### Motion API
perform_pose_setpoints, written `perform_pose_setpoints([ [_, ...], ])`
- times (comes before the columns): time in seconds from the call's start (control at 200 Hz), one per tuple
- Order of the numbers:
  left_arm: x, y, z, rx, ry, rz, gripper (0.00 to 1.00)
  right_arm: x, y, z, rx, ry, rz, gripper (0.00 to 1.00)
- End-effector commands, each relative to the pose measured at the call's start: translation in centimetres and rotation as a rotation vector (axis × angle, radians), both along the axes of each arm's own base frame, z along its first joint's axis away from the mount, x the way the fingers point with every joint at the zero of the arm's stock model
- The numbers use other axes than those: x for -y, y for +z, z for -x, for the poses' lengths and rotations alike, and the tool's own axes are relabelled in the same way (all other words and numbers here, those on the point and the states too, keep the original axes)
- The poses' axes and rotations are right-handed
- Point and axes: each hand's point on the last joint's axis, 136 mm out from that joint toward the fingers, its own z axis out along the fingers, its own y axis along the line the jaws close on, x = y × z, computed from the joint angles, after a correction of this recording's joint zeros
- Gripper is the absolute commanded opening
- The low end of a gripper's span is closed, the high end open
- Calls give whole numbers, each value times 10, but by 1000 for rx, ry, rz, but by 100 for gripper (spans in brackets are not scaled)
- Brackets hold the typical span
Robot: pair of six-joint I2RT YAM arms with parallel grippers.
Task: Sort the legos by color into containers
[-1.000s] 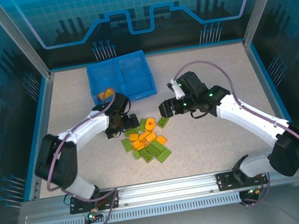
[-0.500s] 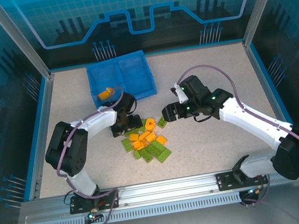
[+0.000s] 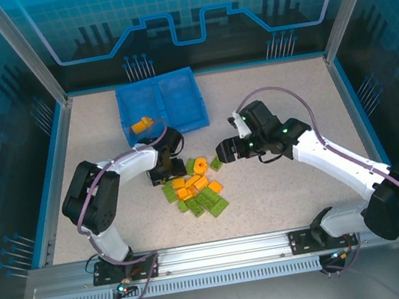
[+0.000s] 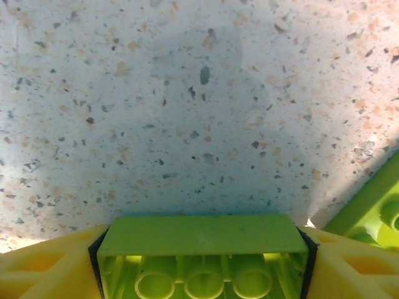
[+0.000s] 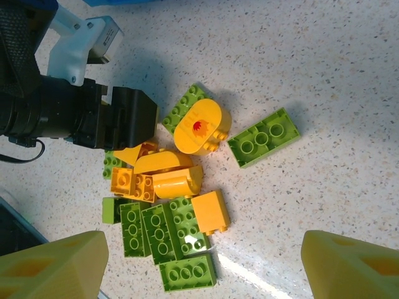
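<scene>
The legos (image 3: 194, 188) lie in a loose pile of orange and light green bricks mid-table. My left gripper (image 3: 164, 172) is low at the pile's left edge, shut on a green lego (image 4: 199, 233) whose two ends touch the pads, hollow underside toward the camera, just above the table. My right gripper (image 3: 220, 152) hovers open over the pile's right side, its yellow fingertips (image 5: 56, 265) spread wide above the legos (image 5: 181, 180). The containers (image 3: 175, 92) are one blue tray at the back, and an orange lego (image 3: 142, 123) lies in the left compartment.
A separate green lego (image 5: 263, 137) lies right of the pile beside an orange round-ended lego (image 5: 201, 128). Another green lego (image 4: 374, 205) lies at the right of my held one. The blue enclosure walls (image 3: 54, 142) border the speckled table.
My left gripper has lowered at the pile's edge and closed from wide open onto a green lego. My right gripper has shifted slightly toward the pile.
</scene>
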Motion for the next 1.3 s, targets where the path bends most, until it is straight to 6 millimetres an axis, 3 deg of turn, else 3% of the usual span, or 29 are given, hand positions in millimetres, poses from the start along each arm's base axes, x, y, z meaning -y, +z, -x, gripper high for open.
perform_pose_setpoints([
  [0.0, -16, -3, 11, -31, 18, -82, 69, -6, 3, 12, -29, 36, -11, 83],
  [0.15, -14, 25, 3, 45, 28, -52, 61, -8, 5, 11, -26, 36, -8, 83],
  [0.335, 11, 102, -30, 240, -39, 35, 59, -6, 15, 6, 15, 18, -6, 83],
  [0.465, 31, 147, -77, 369, -108, 29, 58, -4, 19, 3, 38, -1, -5, 83],
  [0.615, 46, 171, -147, 443, -129, -33, 58, -2, 23, 3, 50, -15, -10, 83],
  [0.76, 46, 166, -209, 459, -65, -19, 56, 3, 27, 7, 64, -26, -10, 83],
  [0.905, 48, 144, -249, 468, -41, -11, 55, 10, 31, 13, 81, -39, -10, 83],
  [1.016, 55, 122, -262, 449, -52, -2, 56, 15, 32, 16, 89, -50, -11, 83],
  [1.091, 57, 113, -266, 437, -51, 11, 64, 17, 32, 18, 90, -54, -16, 83],
  [1.296, 60, 121, -265, 445, -45, 39, 72, 17, 35, 20, 96, -58, -31, 83],
])
